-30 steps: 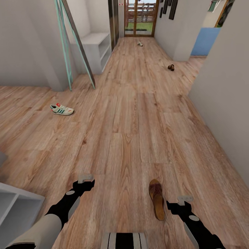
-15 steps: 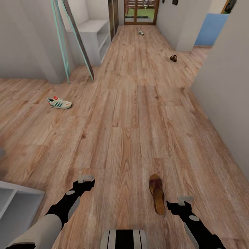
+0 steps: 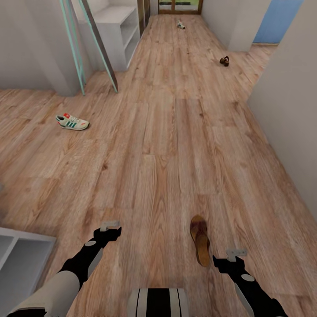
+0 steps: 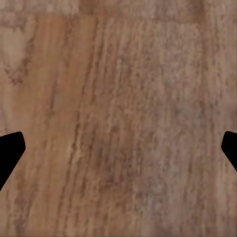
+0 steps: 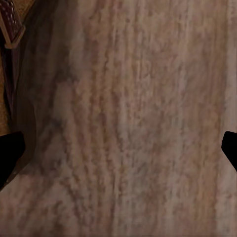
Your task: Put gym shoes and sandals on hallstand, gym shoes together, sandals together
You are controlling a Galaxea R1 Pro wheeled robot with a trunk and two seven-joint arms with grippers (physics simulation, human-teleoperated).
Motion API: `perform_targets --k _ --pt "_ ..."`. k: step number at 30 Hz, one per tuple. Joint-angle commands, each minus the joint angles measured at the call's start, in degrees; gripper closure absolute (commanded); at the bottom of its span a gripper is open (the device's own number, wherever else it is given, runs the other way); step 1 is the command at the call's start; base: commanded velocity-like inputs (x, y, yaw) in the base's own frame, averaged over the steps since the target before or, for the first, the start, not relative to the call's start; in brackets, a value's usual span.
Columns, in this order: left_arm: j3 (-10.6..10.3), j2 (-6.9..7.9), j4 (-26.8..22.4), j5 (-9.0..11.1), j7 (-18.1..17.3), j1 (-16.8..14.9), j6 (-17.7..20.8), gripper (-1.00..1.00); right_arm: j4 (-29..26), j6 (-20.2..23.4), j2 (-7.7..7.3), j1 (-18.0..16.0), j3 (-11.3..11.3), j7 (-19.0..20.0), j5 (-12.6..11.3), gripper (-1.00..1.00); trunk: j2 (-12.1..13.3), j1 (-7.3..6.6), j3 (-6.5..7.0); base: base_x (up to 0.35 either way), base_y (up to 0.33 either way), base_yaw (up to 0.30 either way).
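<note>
Sandal flat on corridor floor, just beside right tool; both tools spread wide, empty, left tool included.

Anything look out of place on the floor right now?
Yes, the shoes are scattered singly on the floor, not paired: one sandal lies by the right gripper, another sandal far up the corridor, one sneaker off to the left, and a second small shoe near the far door.

Corridor floor: wood-grain planks.
Near sandal is the landmark; gym shoe far left beyond it; second sandal and second gym shoe well beyond.
</note>
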Motion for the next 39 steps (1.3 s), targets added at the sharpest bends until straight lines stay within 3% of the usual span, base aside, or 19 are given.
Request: perform_targets --k 1,24,39 --pt "0.1 -0.08 0.0 0.0 -0.1 -0.1 0.0 -1.0 0.0 0.1 0.01 0.0 -0.1 0.0 0.0 -1.0 0.0 0.01 -0.26 0.0 0.0 0.0" --pt "-0.1 -0.13 -0.4 0.0 -0.2 -0.3 -0.9 -1.0 -0.1 0.0 0.01 0.0 -0.2 0.0 -0.1 -1.0 0.0 0.04 -0.48 0.0 0.002 0.0" --pt "-0.1 -0.3 -1.6 0.0 -0.2 -0.3 -0.9 -1.0 -0.1 0.0 0.04 0.0 -0.2 0.0 -0.1 -1.0 0.0 0.04 -0.48 0.0 0.173 0.0"
